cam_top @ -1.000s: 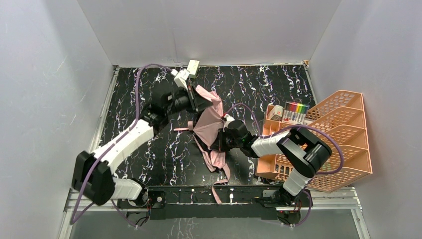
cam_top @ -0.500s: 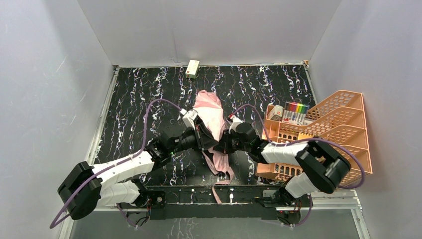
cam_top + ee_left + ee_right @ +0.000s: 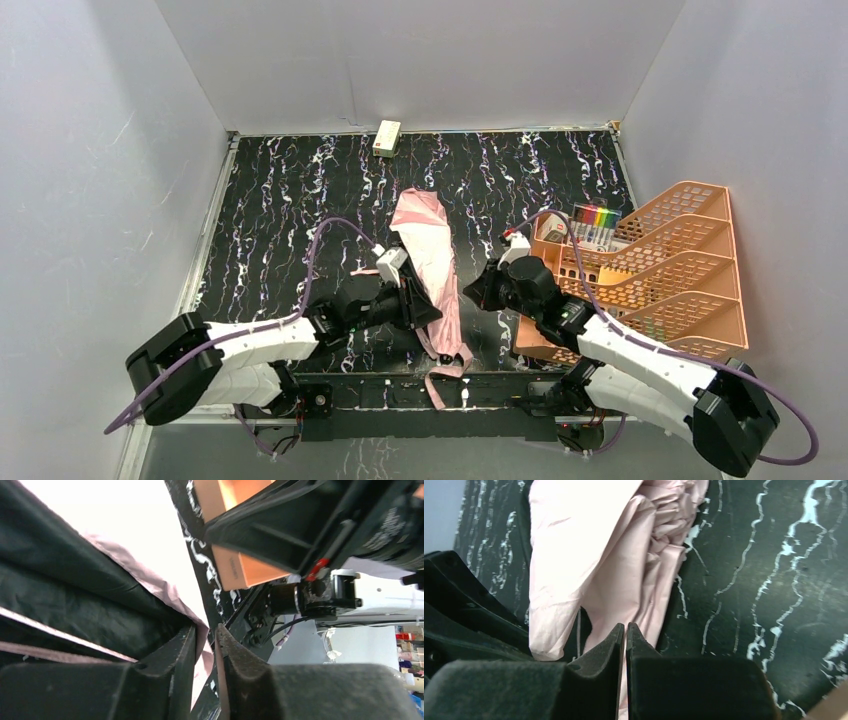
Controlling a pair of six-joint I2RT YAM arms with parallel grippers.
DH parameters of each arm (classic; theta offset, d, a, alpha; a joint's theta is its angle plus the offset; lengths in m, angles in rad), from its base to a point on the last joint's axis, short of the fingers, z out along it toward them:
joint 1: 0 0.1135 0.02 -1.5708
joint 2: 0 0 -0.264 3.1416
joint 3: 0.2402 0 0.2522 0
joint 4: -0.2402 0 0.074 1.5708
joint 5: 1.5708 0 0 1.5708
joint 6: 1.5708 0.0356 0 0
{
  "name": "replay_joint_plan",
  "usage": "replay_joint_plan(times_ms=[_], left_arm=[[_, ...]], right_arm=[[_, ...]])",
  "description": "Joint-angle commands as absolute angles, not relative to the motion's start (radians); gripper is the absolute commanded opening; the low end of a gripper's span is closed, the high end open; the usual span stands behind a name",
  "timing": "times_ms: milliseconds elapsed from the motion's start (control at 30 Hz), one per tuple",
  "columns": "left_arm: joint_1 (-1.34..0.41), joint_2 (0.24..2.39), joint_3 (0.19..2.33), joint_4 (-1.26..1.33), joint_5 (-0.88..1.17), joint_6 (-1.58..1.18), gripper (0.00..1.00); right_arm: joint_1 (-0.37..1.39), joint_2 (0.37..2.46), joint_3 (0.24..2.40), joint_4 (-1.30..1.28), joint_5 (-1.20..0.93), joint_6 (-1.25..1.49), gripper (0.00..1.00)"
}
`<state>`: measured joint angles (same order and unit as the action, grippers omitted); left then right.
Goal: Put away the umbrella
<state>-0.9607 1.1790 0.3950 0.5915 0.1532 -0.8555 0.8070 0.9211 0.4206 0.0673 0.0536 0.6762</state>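
Umbrella (image 3: 428, 250) lies collapsed on the black marbled table (image 3: 280, 200), a long pale pink bundle well left of the orange rack (image 3: 690, 260), with its strap trailing toward the near edge. The rack sits at the table's right side, with coloured markers (image 3: 597, 218) in its far left corner. The left arm (image 3: 250, 345) stretches low and nearly flat from its base toward the rack, its wrist at the umbrella's near left side. The right arm (image 3: 640, 355) runs low past the rack's near left corner, its wrist pointing away from the rack at the umbrella. From above, both sets of fingertips show. Close up, the left gripper (image 3: 205, 632) has its fingers a narrow way apart against the black lining, with a pink edge showing in the gap; I cannot tell whether that cloth is pinched. The right gripper (image 3: 625, 629) has its fingers (image 3: 599, 660) all but pressed together, holding nothing, with the pink cloth just beyond. A small cream box (image 3: 387, 137) stands far left of the rack at the table's far edge
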Motion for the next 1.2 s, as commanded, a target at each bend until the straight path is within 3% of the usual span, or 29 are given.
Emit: replay_joint_plan(times_ms=[0, 167, 333, 600, 800, 1167], left_arm=[[-0.996, 1.211, 0.347, 0.674, 0.128, -0.857, 0.25], [-1.006, 1.249, 0.316, 0.707, 0.117, -0.867, 0.49], [-1.009, 1.297, 0.308, 0.727, 0.124, -0.863, 0.55], [-1.022, 1.364, 0.264, 0.777, 0.129, -0.879, 0.56], [-1.029, 1.395, 0.250, 0.796, 0.126, -0.888, 0.50], [-1.037, 1.383, 0.229, 0.806, 0.116, -0.896, 0.53]], right_arm=[[0.807, 0.894, 0.469, -0.039, 0.132, 0.627, 0.13], [0.807, 0.972, 0.561, -0.011, 0.069, 0.599, 0.12], [0.807, 1.051, 0.620, 0.086, -0.053, 0.580, 0.11], [0.807, 1.211, 0.672, 0.214, -0.213, 0.589, 0.05], [0.807, 1.340, 0.691, 0.291, -0.254, 0.602, 0.02], [0.807, 1.489, 0.646, 0.302, -0.206, 0.648, 0.00]])
